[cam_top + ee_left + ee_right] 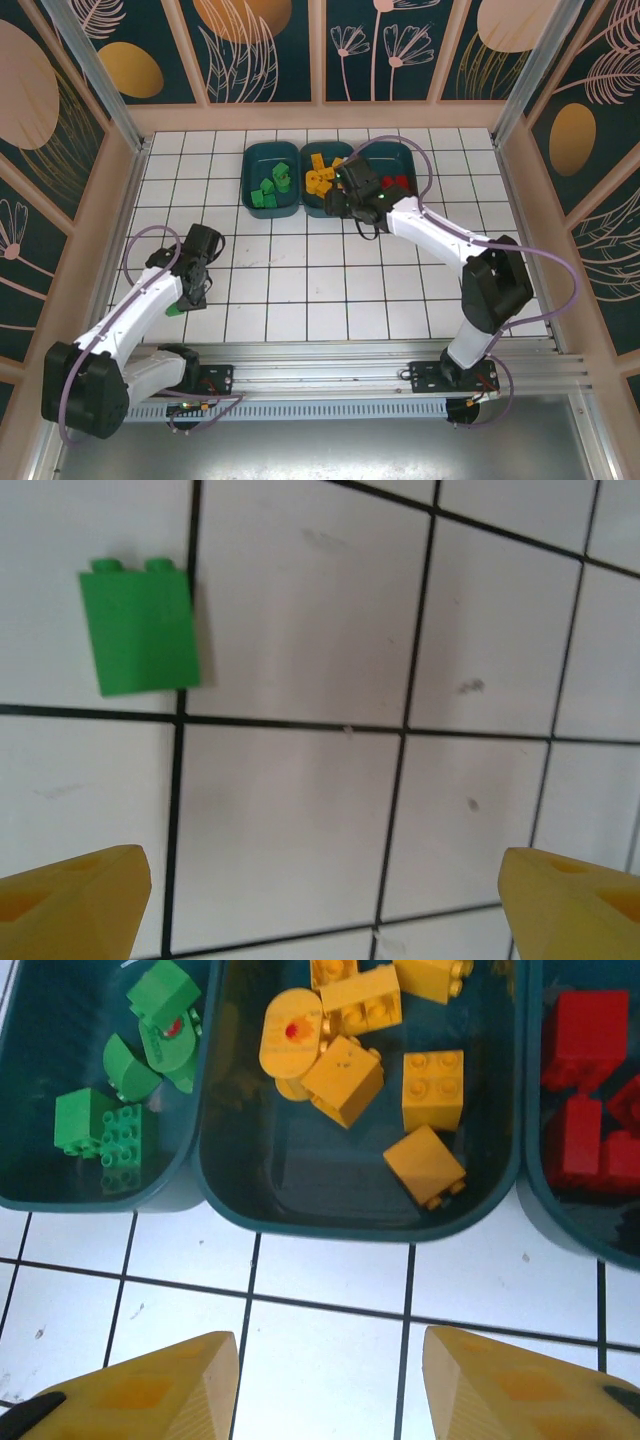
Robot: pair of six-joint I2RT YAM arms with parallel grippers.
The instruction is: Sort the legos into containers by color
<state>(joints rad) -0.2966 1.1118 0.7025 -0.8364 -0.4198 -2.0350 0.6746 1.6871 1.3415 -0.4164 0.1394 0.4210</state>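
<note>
Up close, a green lego [140, 630] lies beyond the spread left end effector [320, 900]; the right end effector [330, 1390] gapes empty.

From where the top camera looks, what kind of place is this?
Probably a staged robot test booth: a white tiled tabletop fenced by leaf-patterned panels, with a left arm and right arm bolted to a metal rail.

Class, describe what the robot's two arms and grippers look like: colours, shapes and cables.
The left arm and right arm have white link covers, black joints and black bases. A lilac cable loops along each. The left gripper and right gripper end in blunt, wedge-shaped yellow fingers.
</note>
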